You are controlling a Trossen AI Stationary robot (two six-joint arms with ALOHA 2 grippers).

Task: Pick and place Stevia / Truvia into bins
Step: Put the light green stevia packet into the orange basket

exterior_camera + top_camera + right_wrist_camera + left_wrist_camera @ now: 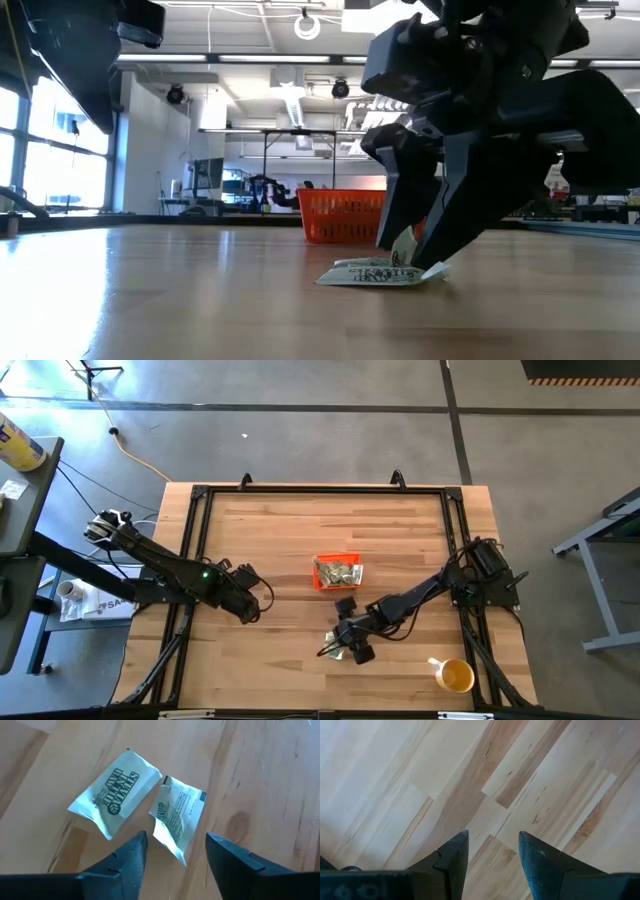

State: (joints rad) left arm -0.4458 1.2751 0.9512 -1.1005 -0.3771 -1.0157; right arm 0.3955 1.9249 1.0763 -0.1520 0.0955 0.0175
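Right pincer [175, 851], jaws apart and holding nothing, tips lowered almost to the wooden table [270, 540] directly over two loose sweetener packets; in the low view the two dark fingers [400, 215] straddle the packets, one tip appearing to touch or nearly touch a raised packet edge. In the overhead view this pincer sits at about 6 o'clock from the orange bin [336, 572], near it but clearly apart. Wrist view: the smaller packet [177, 815] lies just ahead of the gap between the jaws, one corner reaching in between the tips; the larger packet [116, 792], printed side up, lies beside it toward 10 o'clock, the two nearly touching at a corner. The bin already holds a heap of packets [338, 572]. Handling, as a judgement: each packet is very light, thin, limp paper with a loose granular filling, flat on the wood and therefore hard to get under; it will slide rather than lift if pushed sideways, and will crumple but not break. The best hold is probably across a lifted edge or corner, pinching the short side, with the jaws closing gently so the neighbour is not dragged along. Left pincer [492, 857], likewise open and empty, waits over bare wood at about 9 o'clock from the bin, well apart. A yellow cup [455, 676] stands at 4 o'clock.
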